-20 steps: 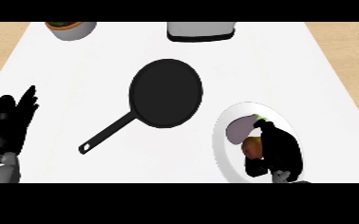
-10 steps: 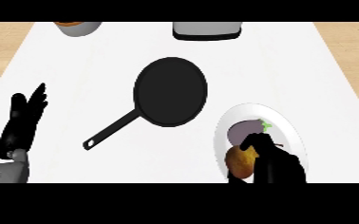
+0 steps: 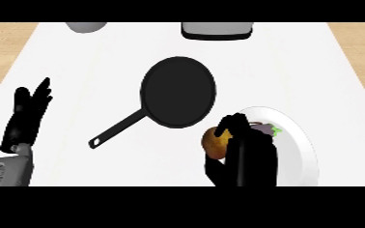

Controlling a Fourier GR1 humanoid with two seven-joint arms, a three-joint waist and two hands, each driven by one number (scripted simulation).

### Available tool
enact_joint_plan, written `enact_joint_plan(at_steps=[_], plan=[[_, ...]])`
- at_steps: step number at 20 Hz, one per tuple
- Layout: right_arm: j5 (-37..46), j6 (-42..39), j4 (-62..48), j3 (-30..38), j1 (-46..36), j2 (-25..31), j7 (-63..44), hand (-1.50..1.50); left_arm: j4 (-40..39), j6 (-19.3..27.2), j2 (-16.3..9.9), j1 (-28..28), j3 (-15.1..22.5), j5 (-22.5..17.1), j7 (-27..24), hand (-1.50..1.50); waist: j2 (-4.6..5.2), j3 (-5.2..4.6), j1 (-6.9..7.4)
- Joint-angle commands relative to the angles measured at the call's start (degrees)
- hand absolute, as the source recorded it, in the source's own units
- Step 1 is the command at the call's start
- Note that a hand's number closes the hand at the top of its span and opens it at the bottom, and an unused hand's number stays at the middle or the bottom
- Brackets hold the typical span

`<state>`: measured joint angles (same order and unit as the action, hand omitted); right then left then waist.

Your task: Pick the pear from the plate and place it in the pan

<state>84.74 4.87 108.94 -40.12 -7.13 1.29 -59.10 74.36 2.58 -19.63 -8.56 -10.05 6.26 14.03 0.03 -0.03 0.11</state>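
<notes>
Brown-gold pear [image 3: 214,142]: held in my right hand [image 3: 242,157], fingers curled round it, at the 9 o'clock rim of the white plate [image 3: 303,145], ready for carrying. Black pan [image 3: 177,92]: at the plate's 11 o'clock on the table [image 3: 285,67], handle toward 7 o'clock. Left hand [image 3: 27,116]: open, resting at the left edge.

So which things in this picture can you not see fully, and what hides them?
Head view only:
- Pear: the right hand curls round it and covers its right side.
- Purple and green eggplant on the plate: mostly behind that hand.
- Grey bowl and dark box: both cut off by the top edge.
- Left hand, resting open at the left edge: its forearm is cut off below.
</notes>
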Motion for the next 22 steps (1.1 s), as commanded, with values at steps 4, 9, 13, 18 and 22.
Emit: enact_joint_plan(at_steps=[4,9,13,18,22], plan=[[-10.9,11.3,-15.5,8.0,-15.3,-1.3,-5.1,1.5,3.6,-0.5,0.3,1.1,0.8,0.4,2.1,0.0,0.18,0.07,1.39],[-20.5,19.0,-30.3,15.3,-23.8,-1.3,1.4,1.5,2.4,-0.2,1.0,1.6,1.2,1.4,0.2,0.0,0.32,0.06,1.43],[-26.4,25.0,-44.0,16.0,-29.8,-1.3,2.9,1.5,0.0,-0.7,0.0,-1.7,-0.2,0.9,-0.1,0.0,0.39,0.05,1.39],[-34.8,34.7,-61.2,18.4,-36.7,-1.3,11.6,1.5,1.8,-1.4,1.2,1.8,1.6,1.4,-1.8,0.0,0.94,0.08,3.36],[-44.5,39.0,-69.1,16.9,-39.2,-1.3,18.3,1.5,3.3,-2.1,1.0,-0.1,1.9,1.1,1.1,0.0,1.13,0.15,4.31]])
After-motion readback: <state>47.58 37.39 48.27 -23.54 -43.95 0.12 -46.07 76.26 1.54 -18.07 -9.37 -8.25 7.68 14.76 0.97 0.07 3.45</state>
